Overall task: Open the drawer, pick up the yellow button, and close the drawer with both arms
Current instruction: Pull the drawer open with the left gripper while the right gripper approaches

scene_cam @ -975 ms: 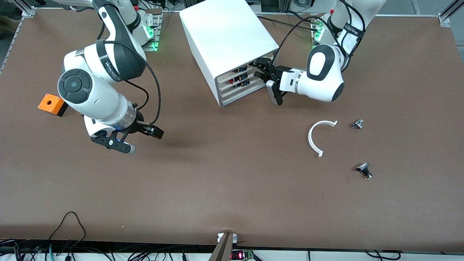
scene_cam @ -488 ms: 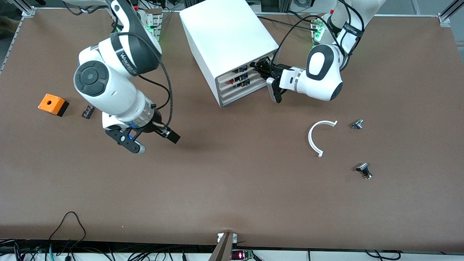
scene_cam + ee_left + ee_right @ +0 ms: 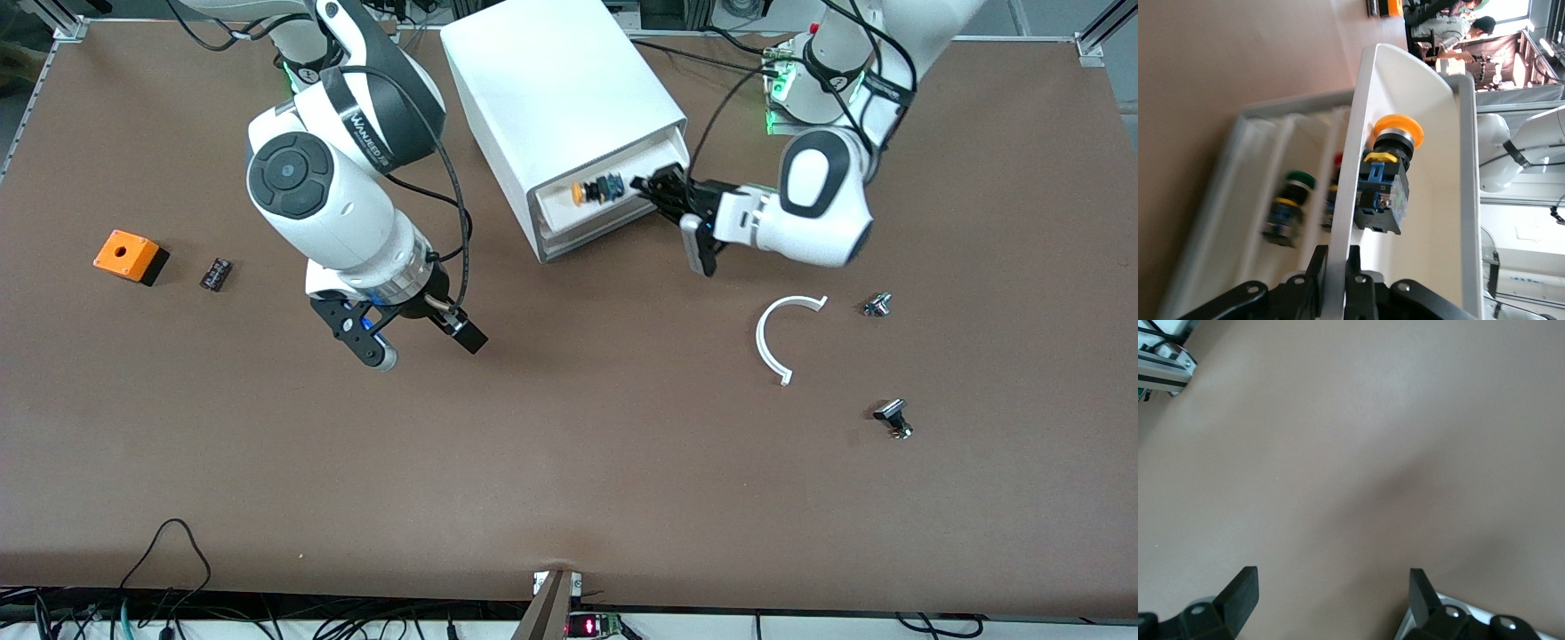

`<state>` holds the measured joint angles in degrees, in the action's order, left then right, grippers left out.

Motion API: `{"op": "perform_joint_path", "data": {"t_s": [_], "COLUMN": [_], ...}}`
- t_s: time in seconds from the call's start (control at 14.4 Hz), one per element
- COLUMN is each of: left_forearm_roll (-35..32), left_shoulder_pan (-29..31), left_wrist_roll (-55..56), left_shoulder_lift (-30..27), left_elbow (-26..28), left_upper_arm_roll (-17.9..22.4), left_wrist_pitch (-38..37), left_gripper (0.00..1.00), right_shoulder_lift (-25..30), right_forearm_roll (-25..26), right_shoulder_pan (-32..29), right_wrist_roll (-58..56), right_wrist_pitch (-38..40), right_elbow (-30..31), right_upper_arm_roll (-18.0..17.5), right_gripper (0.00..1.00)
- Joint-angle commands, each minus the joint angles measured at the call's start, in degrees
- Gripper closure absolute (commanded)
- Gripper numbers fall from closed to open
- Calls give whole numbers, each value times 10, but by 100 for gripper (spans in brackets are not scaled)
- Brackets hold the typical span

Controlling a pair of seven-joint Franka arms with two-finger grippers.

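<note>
Now pulled partway out of the cabinet [image 3: 560, 89] where it was flush a second ago: drawer [image 3: 613, 206], its front edge pinched between the closed fingers of the left gripper [image 3: 656, 188], seen plainly in the left wrist view [image 3: 1338, 267]. Swinging meanwhile from over the orange cube's [image 3: 124, 254] end of the table toward the cabinet: right gripper [image 3: 413, 342], hanging over bare tabletop with fingers spread wide and empty, nothing between them in the right wrist view [image 3: 1331, 600].

Lying on its side in the opened tray, just past the left fingers: button [image 3: 589, 190], orange-yellow cap [image 3: 1398, 130] pointing away from that gripper toward the right arm's end, black-and-blue body [image 3: 1381, 200] closer to the pinching fingers, long axis running along the drawer front.

Sitting up-table from the right gripper, toward the bases and toward the left arm's end. Likely needing a reach over the drawer front and down onto the cap, with the left hand already occupied.
</note>
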<state>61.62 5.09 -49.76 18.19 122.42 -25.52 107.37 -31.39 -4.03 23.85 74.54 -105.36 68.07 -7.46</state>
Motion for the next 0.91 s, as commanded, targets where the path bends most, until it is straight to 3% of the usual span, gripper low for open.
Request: {"op": "perform_joint_path", "data": {"t_s": [0.0,0.21,0.28,0.35,0.56,0.84], "left_forearm_roll": [-62,-85,-91,-100,-119,-242], "left_shoulder_pan": [36,41,46,48,63,85], "left_wrist_roll": [8,9,1,3,12,150], "left_shoulder_lift": [107,136,136,132,116,116], "left_elbow": [-105,-148,-148,-148,-160,-267], "left_upper_arm_roll": [0,2,2,1,2,2], "left_wrist_pitch": [7,4,5,4,-20,-121], "left_gripper": [100,100,12,0,0,0], "right_shoulder_lift": [-8,-9,-10,-13,-23,-50], "right_forearm_roll": [-15,-15,-16,-15,-16,-15], "right_shoulder_pan": [5,21,27,40,75,132], "right_wrist_roll": [50,74,92,115,192,304], "right_wrist_pitch": [24,26,23,18,-23,-64], "right_elbow": [-36,-37,-44,-52,-57,-60], "right_upper_arm_roll": [-5,-4,-5,-8,-9,-9], "right_gripper": [0,0,0,0,0,0]}}
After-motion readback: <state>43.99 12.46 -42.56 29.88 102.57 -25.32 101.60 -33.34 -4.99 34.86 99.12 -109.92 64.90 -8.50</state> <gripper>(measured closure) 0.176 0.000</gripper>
